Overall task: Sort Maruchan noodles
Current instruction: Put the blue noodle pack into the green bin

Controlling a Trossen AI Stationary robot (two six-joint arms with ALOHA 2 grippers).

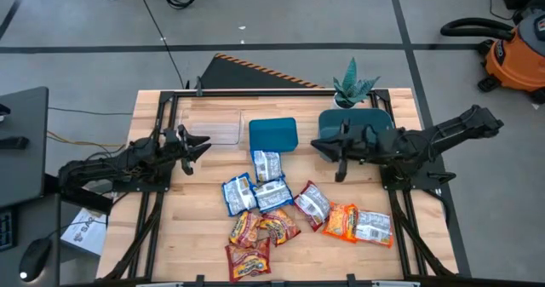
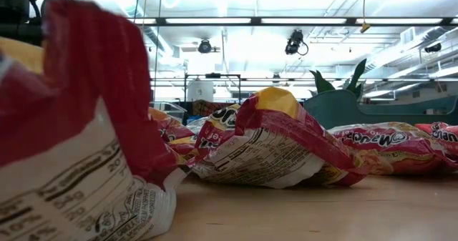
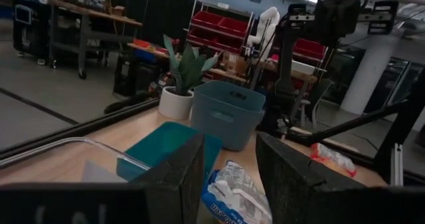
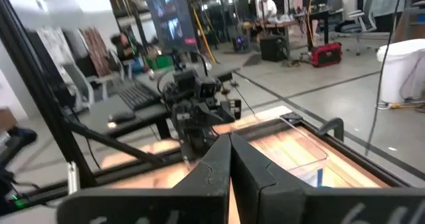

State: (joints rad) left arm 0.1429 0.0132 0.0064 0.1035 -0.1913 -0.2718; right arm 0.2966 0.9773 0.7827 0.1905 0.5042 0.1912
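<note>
Several Maruchan noodle packets lie flat in a loose pile on the near middle of the table. Blue-and-white ones are nearest the bins, orange ones lie to the right, and red-and-yellow ones are at the near edge. The low view shows red packets close up. My left gripper hovers open left of the pile; in its wrist view the fingers frame a blue-and-white packet without touching it. My right gripper hovers shut over the right teal bin, its tips together.
A low teal bin sits at the far middle and a taller teal bin lies under the right arm. A clear bin stands far left, and a potted plant is at the far edge. Bare wood lies left and right of the pile.
</note>
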